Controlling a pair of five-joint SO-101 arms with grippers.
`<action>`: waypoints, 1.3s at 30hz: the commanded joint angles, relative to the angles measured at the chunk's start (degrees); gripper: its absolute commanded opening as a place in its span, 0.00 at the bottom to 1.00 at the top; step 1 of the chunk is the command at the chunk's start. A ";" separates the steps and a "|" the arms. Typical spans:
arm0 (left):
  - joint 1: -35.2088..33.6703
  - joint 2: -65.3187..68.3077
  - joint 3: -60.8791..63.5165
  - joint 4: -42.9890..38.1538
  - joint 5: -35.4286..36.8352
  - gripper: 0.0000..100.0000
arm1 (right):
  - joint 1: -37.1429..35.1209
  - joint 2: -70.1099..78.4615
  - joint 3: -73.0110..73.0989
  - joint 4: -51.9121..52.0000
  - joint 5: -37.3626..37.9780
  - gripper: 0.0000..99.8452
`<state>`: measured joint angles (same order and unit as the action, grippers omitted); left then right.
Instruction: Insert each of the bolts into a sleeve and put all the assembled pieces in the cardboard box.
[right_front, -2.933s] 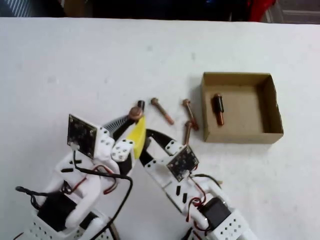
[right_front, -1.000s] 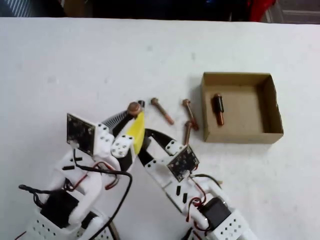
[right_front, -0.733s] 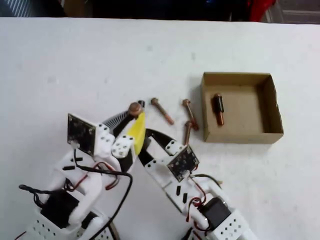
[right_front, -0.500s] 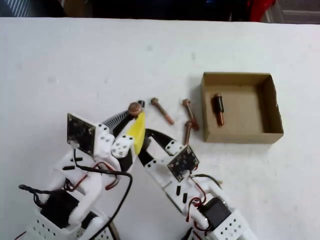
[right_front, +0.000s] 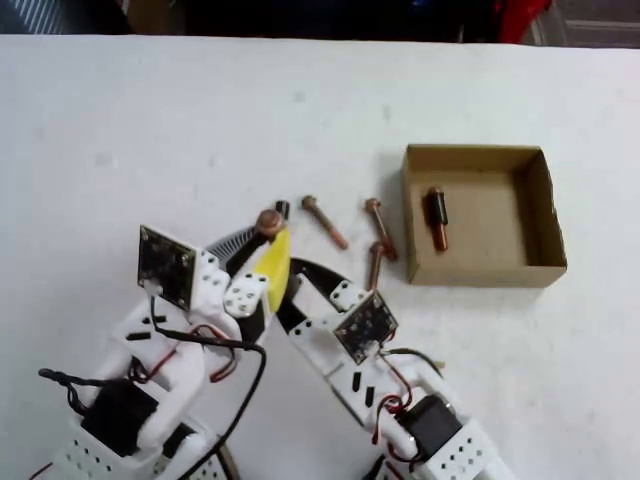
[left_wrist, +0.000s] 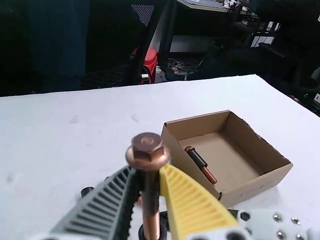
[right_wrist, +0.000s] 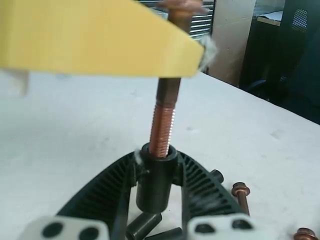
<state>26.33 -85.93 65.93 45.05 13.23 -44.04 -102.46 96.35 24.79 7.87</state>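
Note:
My left gripper (left_wrist: 149, 176) is shut on a copper bolt (left_wrist: 146, 150), held upright with its hex head on top. My right gripper (right_wrist: 156, 162) is shut on a black sleeve (right_wrist: 155, 180) directly below it. The bolt's threaded tip (right_wrist: 162, 131) sits in the sleeve's top opening. In the high view the bolt head (right_front: 268, 221) shows by the left gripper's (right_front: 266, 232) yellow finger, which covers the right gripper's tips. The cardboard box (right_front: 520, 175) lies to the right with one assembled piece (right_front: 437, 218) inside, also seen as the piece (left_wrist: 200, 163) in the box (left_wrist: 250, 172).
Three loose bolts lie between the grippers and the box: one bolt (right_front: 323, 221), another bolt (right_front: 380, 228), and a third bolt (right_front: 374, 264). Loose black sleeves (right_wrist: 145, 223) lie on the table under the grippers, another sleeve (right_front: 283, 208) just beyond them. The white table stretches far and left.
The left gripper with its bolt has shifted by a small amount, slightly down toward the sleeve. The right arm, the box and the loose bolts have not moved.

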 joint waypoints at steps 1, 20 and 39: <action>0.57 0.13 1.67 -0.44 0.18 0.02 | -0.04 -0.75 0.44 -0.40 0.70 0.02; 0.57 0.13 7.56 -0.09 0.09 0.02 | -0.04 -0.75 0.44 -0.31 0.70 0.02; 0.13 0.13 9.67 0.35 3.43 0.34 | -0.04 -0.75 0.44 -0.31 0.70 0.02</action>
<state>25.89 -86.55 76.13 45.32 16.31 -43.52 -102.37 96.35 24.88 7.87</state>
